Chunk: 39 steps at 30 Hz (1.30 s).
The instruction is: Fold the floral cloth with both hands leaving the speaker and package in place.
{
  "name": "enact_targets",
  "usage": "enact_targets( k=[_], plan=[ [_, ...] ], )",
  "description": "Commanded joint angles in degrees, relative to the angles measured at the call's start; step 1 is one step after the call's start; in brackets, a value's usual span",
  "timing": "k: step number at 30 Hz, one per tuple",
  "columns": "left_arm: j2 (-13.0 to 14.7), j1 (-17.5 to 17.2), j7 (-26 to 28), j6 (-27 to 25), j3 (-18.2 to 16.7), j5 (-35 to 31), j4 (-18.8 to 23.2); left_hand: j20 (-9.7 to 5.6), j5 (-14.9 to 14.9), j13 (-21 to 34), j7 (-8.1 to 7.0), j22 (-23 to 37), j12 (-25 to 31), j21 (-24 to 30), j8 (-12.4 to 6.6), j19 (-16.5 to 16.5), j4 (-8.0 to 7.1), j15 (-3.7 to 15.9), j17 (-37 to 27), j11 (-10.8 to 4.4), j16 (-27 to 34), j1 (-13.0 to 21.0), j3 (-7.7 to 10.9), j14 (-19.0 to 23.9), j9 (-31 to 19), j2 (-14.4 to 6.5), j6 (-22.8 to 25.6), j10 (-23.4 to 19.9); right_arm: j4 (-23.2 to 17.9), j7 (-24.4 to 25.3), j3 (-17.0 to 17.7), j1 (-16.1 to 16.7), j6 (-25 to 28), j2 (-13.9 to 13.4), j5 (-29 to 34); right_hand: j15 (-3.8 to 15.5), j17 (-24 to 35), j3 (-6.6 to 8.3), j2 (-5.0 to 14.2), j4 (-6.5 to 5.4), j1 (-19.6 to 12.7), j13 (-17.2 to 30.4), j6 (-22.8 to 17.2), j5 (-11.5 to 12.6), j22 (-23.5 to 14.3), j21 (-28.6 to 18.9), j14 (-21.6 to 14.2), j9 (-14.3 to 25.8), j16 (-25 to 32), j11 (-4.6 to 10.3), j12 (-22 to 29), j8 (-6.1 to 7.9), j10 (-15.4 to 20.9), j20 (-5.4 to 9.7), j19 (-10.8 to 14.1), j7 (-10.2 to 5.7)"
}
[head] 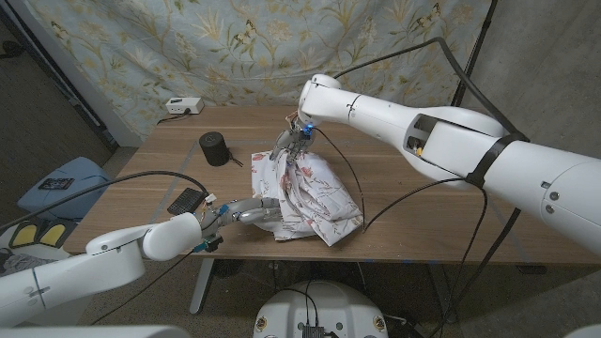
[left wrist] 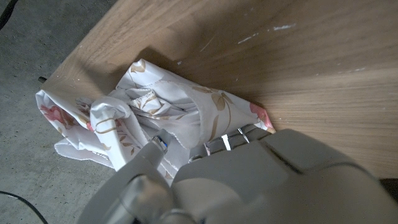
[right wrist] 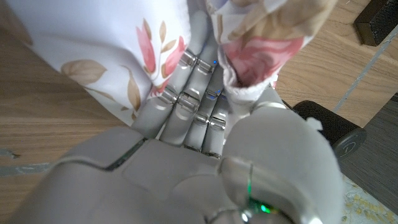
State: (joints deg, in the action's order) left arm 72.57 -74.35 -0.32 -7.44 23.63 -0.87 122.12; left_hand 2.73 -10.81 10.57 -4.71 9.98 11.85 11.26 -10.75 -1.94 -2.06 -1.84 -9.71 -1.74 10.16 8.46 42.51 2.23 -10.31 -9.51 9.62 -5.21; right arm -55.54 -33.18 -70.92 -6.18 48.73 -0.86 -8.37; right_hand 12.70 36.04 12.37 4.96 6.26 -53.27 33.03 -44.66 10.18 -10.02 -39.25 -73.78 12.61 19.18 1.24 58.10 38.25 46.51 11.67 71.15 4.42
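A wooden table [head: 404, 202] stands before a floral backdrop sheet [head: 282, 38] hung across the far side. On the table's far left corner sits a small white box [head: 183, 106] with a cable. On the floor to the left is a blue seat [head: 61, 183] with a dark item lying on top.

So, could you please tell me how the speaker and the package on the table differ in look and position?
The speaker is an upright, rounded cylinder, while the package is a flat rectangle lying on the table. The speaker stands farther back, left of the floral cloth; the package lies near the front edge, beside the left hand. Both are black and lie clear of the cloth.
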Motion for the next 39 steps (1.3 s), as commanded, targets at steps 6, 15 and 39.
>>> enact_targets(
  k=[6, 15, 39],
  plan=[
    [-0.3, 0.0, 0.1, 0.6, -0.3, 0.4, -0.1, 0.62, 0.0, 0.3, -0.22, 0.3, -0.1, 0.5, 0.15, -0.1, 0.12, -0.18, -0.3, 0.02, 0.2, 0.7, -0.01, -0.1, -0.1, -0.2, 0.2, 0.2, 1.7, 1.6, 1.8, 2.4, -1.1, 0.8, -1.4, 0.37, -2.5, 0.96, 0.24, -0.07, 1.9, -5.2, 1.4, 0.2, -0.1, 0.9, 1.8, -0.5, -3.4, -1.55, -4.6, -1.87, -0.8, 0.34, -0.7, 0.30],
    [-0.3, -0.2, 0.1, 0.7, -0.4, 0.5, 0.0, 0.59, 0.0, 0.3, -0.27, 0.3, -0.1, 0.5, 0.15, -0.1, 0.18, -0.14, -0.3, -0.04, 0.2, 0.8, -0.03, -0.1, -0.1, -0.2, 0.2, 0.2, 3.7, 1.6, 2.8, 3.2, -2.9, 1.4, -2.2, -0.41, -7.3, 1.55, 0.06, -0.22, 4.2, -10.2, 3.5, 0.3, -0.1, 2.3, 4.4, -1.1, -7.4, -3.89, -11.5, -4.34, -5.0, -0.07, -1.8, 0.47],
    [-1.9, -2.6, 2.5, 8.2, -5.9, 7.8, 1.5, 0.71, 0.0, 0.3, 0.00, 0.3, 0.3, 1.1, -0.30, -2.0, 1.31, 0.01, -0.1, -0.03, 0.4, 2.0, 0.09, 1.0, -0.1, -0.3, 1.8, -1.0, 32.4, -0.1, 5.7, 1.4, -19.0, 12.5, 2.2, -2.80, -11.4, 1.98, -0.31, -0.11, 6.3, -14.6, 6.4, 0.3, -0.1, 4.2, 10.2, -1.5, -8.8, -4.41, -18.1, -7.34, -8.1, -0.93, -4.4, -0.08]
  ],
)
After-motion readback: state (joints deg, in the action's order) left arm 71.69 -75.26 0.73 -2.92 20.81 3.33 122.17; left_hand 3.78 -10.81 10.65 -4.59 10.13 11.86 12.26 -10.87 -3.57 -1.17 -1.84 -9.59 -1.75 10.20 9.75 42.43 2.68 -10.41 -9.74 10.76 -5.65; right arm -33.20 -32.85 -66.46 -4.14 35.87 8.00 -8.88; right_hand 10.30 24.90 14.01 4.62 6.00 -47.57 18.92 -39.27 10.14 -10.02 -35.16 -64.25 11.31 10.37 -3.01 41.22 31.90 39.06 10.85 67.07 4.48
